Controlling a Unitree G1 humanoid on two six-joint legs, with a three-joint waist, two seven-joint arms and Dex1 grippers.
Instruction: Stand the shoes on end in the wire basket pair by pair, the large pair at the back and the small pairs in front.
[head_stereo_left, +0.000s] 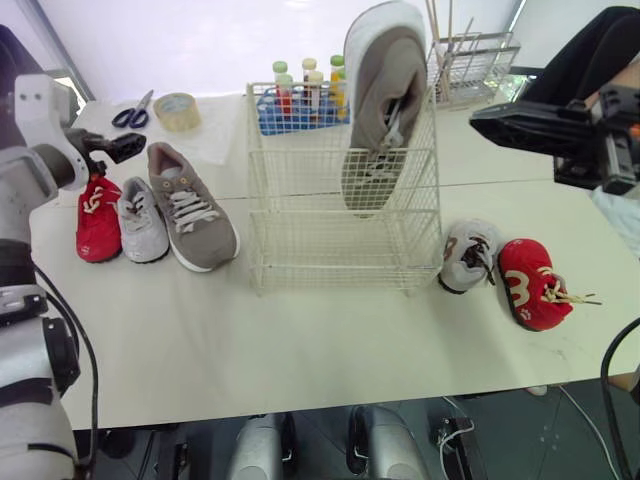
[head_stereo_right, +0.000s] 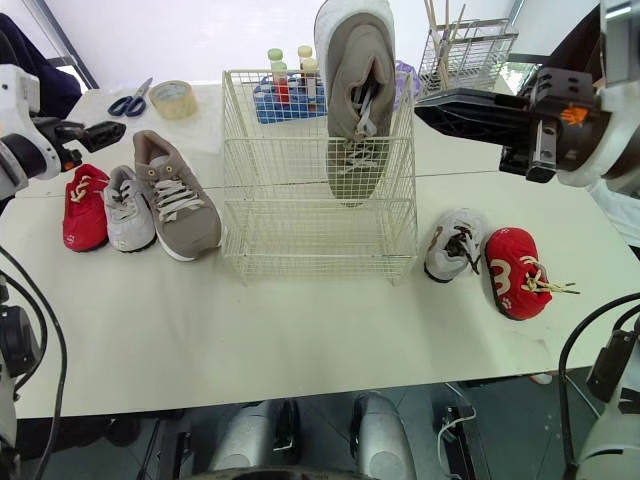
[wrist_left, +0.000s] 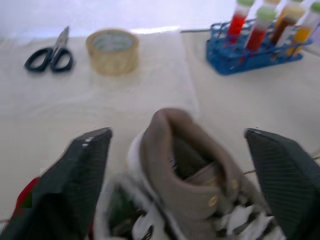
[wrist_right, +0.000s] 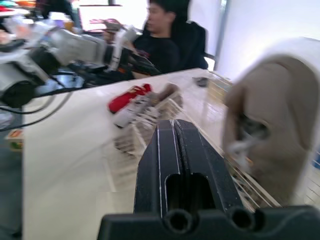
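You have two large taupe shoes (head_stereo_right: 355, 100) (head_stereo_right: 178, 200), two small grey shoes (head_stereo_right: 128, 210) (head_stereo_right: 455, 243), two small red shoes (head_stereo_right: 84, 208) (head_stereo_right: 512, 272), one wire basket (head_stereo_right: 260, 180), one pair of scissors (head_stereo_right: 130, 100), one tape roll (head_stereo_right: 173, 98).

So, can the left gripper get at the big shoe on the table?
Probably yes: the left gripper hangs open by the heel of the big shoe, with nothing between them. The small grey shoe lies close beside it and may crowd one finger.

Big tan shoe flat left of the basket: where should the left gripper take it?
Probably the heel collar of the tan shoe, from above, one finger on each side. It rests on its sole, opening up, and the heel stands free of the small grey shoe. The left gripper is open, facing that heel.
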